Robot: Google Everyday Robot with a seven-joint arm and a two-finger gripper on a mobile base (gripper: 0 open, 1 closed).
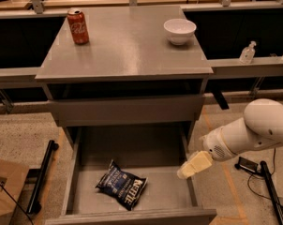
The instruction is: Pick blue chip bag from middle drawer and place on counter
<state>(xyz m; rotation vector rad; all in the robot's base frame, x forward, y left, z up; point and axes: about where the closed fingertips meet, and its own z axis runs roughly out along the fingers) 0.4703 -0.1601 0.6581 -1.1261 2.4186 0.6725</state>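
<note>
The blue chip bag point(122, 185) lies flat on the floor of the open middle drawer point(80, 163), toward its front left. The grey counter point(125, 46) tops the cabinet above. My gripper point(193, 165) hangs at the end of the white arm, over the drawer's right wall, well to the right of the bag and apart from it. It holds nothing that I can see.
A red soda can point(78, 26) stands at the counter's back left and a white bowl point(179, 30) at its back right. A bottle point(247, 52) sits on the right ledge. A cardboard box point(5, 184) and black bars lie on the floor at left; cables lie at right.
</note>
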